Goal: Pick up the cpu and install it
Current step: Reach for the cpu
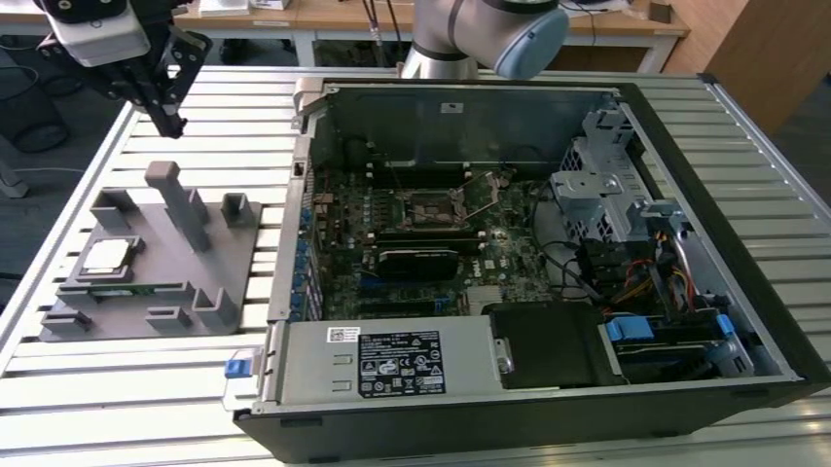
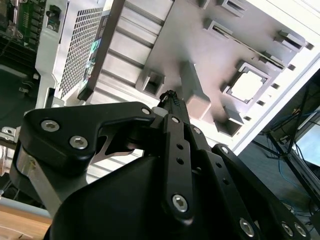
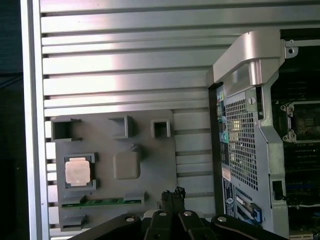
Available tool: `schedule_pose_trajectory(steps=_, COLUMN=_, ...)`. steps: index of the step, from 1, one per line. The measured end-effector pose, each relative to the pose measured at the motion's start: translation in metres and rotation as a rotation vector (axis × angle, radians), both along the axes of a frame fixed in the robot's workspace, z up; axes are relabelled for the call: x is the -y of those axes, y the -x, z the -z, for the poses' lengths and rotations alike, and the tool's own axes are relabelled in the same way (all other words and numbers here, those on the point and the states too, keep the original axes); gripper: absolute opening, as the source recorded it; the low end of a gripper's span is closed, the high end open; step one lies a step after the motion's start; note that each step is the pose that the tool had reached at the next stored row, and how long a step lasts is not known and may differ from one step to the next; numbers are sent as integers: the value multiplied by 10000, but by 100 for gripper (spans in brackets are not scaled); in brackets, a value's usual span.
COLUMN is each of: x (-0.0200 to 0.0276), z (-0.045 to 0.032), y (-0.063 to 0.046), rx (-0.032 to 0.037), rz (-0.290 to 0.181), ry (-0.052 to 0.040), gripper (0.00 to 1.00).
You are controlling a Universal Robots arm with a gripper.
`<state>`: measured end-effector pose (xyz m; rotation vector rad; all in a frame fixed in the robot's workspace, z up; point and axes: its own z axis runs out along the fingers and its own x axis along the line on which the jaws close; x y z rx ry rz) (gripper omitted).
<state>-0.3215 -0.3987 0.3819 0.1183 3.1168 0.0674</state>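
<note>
- The slatted metal tabletop (image 1: 247,126) carries everything here.
- An open computer case (image 1: 468,117) lies on its side over the middle of the tabletop and reaches toward the edge at the exterior view's right.
- The arm (image 1: 481,29) rises behind the case at the tabletop's far edge.
- A motherboard (image 1: 338,263) lies flat on the case floor. Its dark square socket (image 1: 431,206) is in the middle, with a thin metal lever beside it.
- A grey holder (image 1: 240,243) with upright posts and pockets rests flat on the tabletop. It sits between the case and the edge at the exterior view's left, just beside the case.
- The gripper (image 1: 170,125) hangs in the air over the tabletop's far corner at the exterior view's left. It is above the holder and touches nothing. Both wrist views show its black fingers pressed together at the tip (image 2: 170,97) (image 3: 172,192), with nothing between them.
- A green memory stick (image 1: 130,289) lies in a slot of the holder, near the cpu.
- The cpu (image 1: 107,255) sits flat, silver top up, in a square pocket on the holder's side away from the case. Both wrist views (image 2: 248,86) (image 3: 77,171) show it seated there, well apart from the gripper.
</note>
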Motion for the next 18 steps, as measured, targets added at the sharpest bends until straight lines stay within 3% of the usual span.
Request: schedule_pose_trajectory(steps=18, x=0, z=17, y=153, rx=-44, rz=0, ry=0, gripper=11)
